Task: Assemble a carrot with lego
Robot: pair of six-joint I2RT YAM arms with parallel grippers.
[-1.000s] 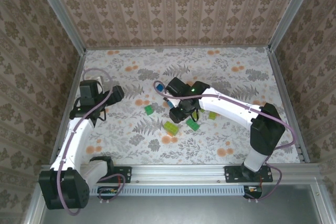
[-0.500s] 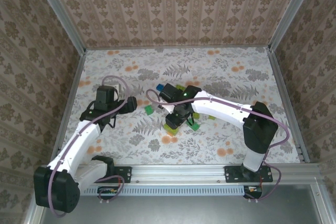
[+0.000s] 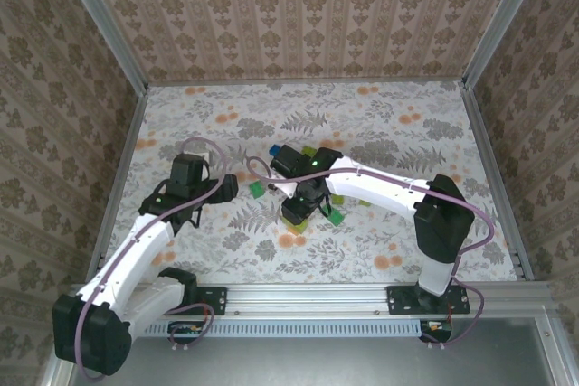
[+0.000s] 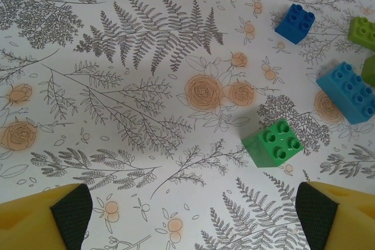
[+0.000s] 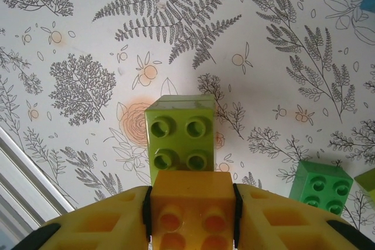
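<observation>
Fern-and-flower-patterned table (image 3: 407,133), green brick (image 4: 272,143) lower right of the left wrist view, blue brick (image 4: 295,23) upper right, light blue brick (image 4: 348,92) at the right edge

Bright, even light falls from above on the table (image 3: 398,124). Shadows are soft and faint, one just beyond the green brick (image 4: 273,143) in the left wrist view. Both wrist pictures are sharp.

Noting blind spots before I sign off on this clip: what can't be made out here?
- Right wrist view: the bottom edge cuts off the orange brick in the right gripper. Whether it is joined to the light green brick is unclear.
- Left wrist view: the right edge cuts off the light blue brick.
- Top view: the right arm partly covers the bricks, which are too small to count.
</observation>
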